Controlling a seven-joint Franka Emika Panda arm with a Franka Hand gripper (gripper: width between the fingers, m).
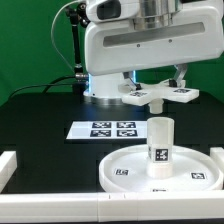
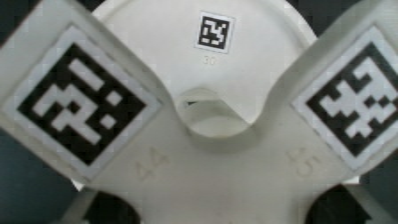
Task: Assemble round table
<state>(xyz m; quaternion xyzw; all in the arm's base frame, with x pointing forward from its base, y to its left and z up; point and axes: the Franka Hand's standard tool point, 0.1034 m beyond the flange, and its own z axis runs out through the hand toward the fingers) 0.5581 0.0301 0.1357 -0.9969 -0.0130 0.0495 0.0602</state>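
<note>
As the gripper (image 1: 157, 82) is clamped on the cross-shaped foot (image 1: 152, 97) above the upright leg (image 1: 160, 140), we judge foot-fitting is in hand; next, we must align its peg and lower.

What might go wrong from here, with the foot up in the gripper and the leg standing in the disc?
1. The foot is not yet on the leg. If its peg comes down off-centre, it may jam or tip the leg.
2. The pictures do not show how firmly the leg sits in the disc, so a sideways nudge might topple it.
3. The foot could twist in the gripper when pressed.
</note>
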